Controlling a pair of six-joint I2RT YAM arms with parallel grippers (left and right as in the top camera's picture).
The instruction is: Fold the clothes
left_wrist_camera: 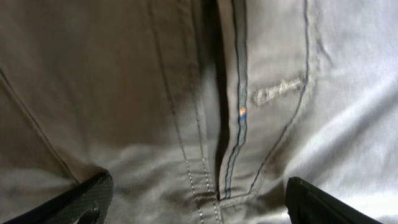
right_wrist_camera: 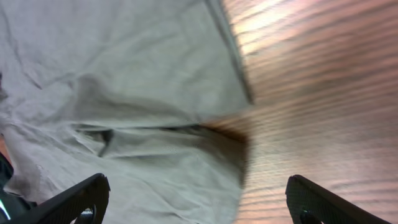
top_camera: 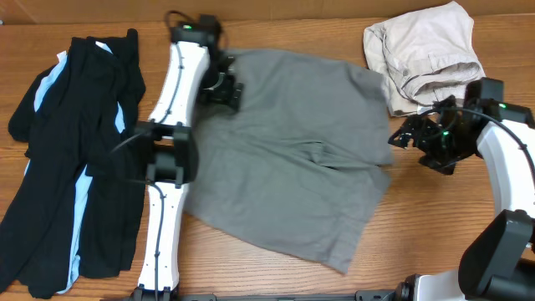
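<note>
The grey shorts (top_camera: 292,150) lie spread out in the middle of the wooden table. My left gripper (top_camera: 226,88) is open over their upper left edge. In the left wrist view its fingers (left_wrist_camera: 199,208) straddle a stitched seam of the shorts (left_wrist_camera: 124,93). My right gripper (top_camera: 408,136) is open and empty at the shorts' right edge. In the right wrist view its fingers (right_wrist_camera: 199,205) span the edge of the shorts (right_wrist_camera: 124,93) and bare wood. A black garment with light-blue stripes (top_camera: 84,159) lies at the left. A beige garment (top_camera: 426,54) lies crumpled at the back right.
The left arm (top_camera: 167,192) lies along the table between the black garment and the shorts. The right arm (top_camera: 510,167) comes in from the right side. Bare wooden table (top_camera: 418,242) shows at the front right.
</note>
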